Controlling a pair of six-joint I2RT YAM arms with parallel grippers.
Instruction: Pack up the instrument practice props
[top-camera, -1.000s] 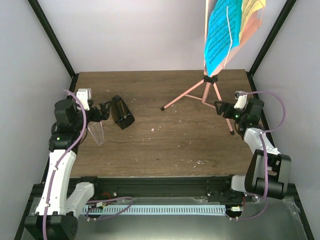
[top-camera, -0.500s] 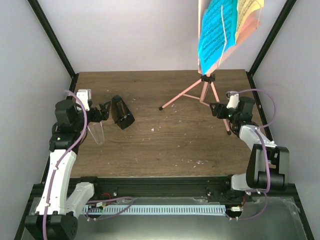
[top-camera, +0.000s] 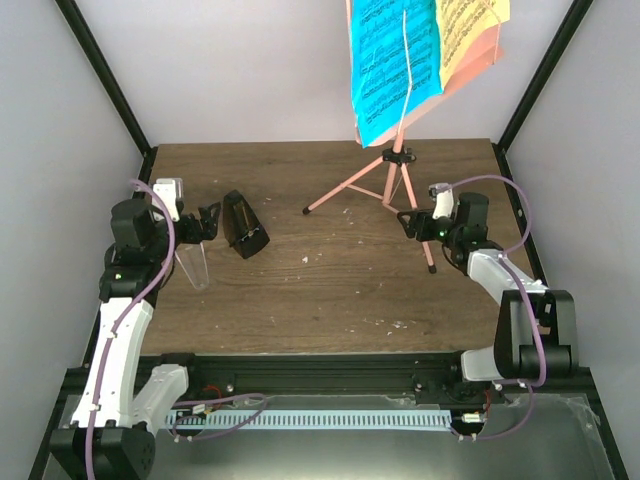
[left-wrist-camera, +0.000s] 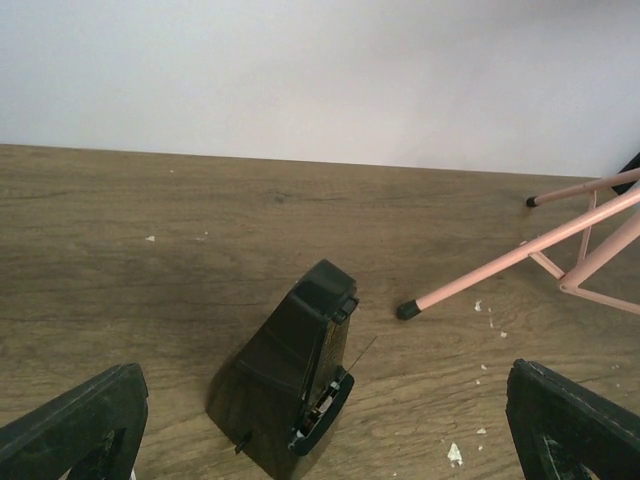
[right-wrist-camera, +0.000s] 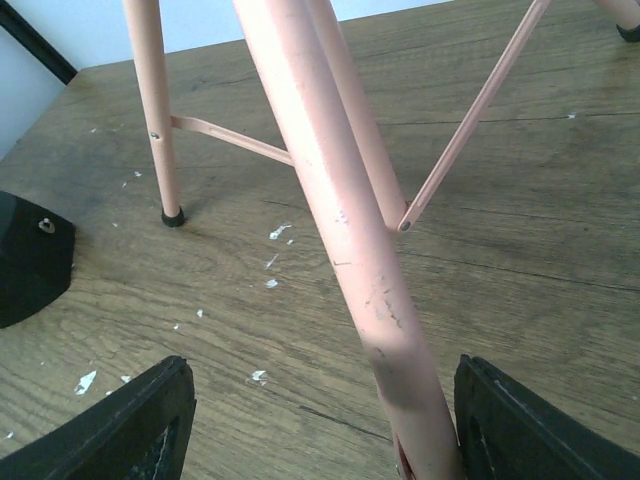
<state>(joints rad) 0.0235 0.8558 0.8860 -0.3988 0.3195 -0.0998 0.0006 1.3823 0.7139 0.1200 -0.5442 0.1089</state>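
Note:
The salmon-pink music stand (top-camera: 397, 157) stands at the back right on its tripod. Blue (top-camera: 395, 60) and yellow (top-camera: 470, 30) sheet-music pages rest on its desk. My right gripper (top-camera: 412, 222) is open around the stand's near right leg (right-wrist-camera: 340, 200). The leg runs between the jaws, close to the right finger (right-wrist-camera: 545, 425), and the gripper also shows in the right wrist view (right-wrist-camera: 330, 430). The black pyramid metronome (top-camera: 243, 225) stands upright at the left. My left gripper (top-camera: 207, 222) is open just left of it. In the left wrist view the metronome (left-wrist-camera: 290, 370) sits between the spread fingers (left-wrist-camera: 70, 430).
A clear plastic cone (top-camera: 192, 265) hangs below the left wrist. White crumbs (top-camera: 400, 323) are scattered on the wooden table (top-camera: 330, 290). Black frame posts (top-camera: 105, 80) and grey walls close in both sides. Another stand foot (right-wrist-camera: 172, 215) lies ahead of the right gripper.
The music stand and its pages have shifted left across the table, together with my right gripper. The metronome has not moved. The left arm has hardly moved.

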